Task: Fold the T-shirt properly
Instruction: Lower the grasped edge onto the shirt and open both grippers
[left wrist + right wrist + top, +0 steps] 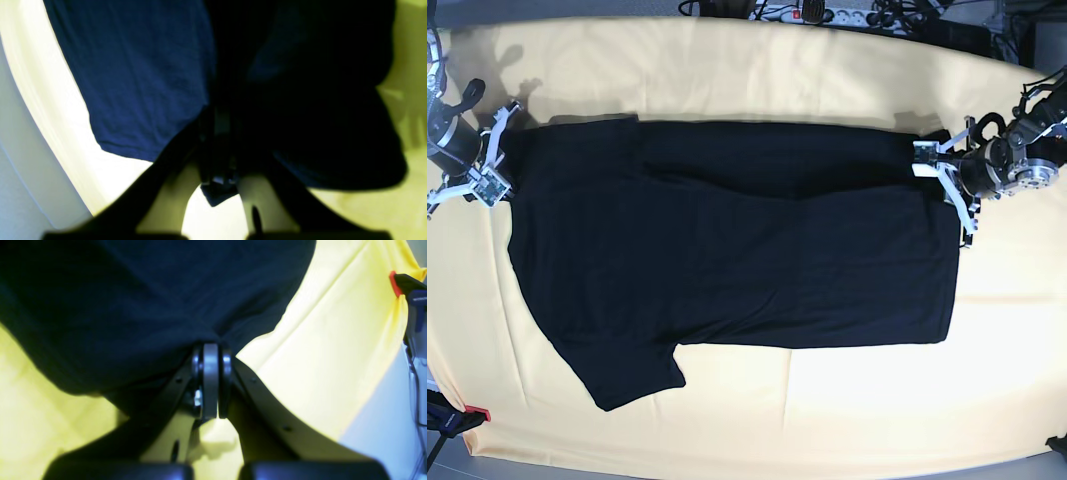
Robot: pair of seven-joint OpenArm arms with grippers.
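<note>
Both grippers' jaws pinch the large black cloth T-shirt: left gripper, right gripper, over the yellow-clothed worktop.

Base view evenly bright w/ fisheye edges, wrist views blurry, dim, glare on tablecloth

A lab bench: yellow tablecloth clamped down, power strip behind.

The whole bench is viewed from straight overhead by the base view, from some way off. From each wrist view the T-shirt is seen very close along its own gripper, filling the upper frame.
</note>
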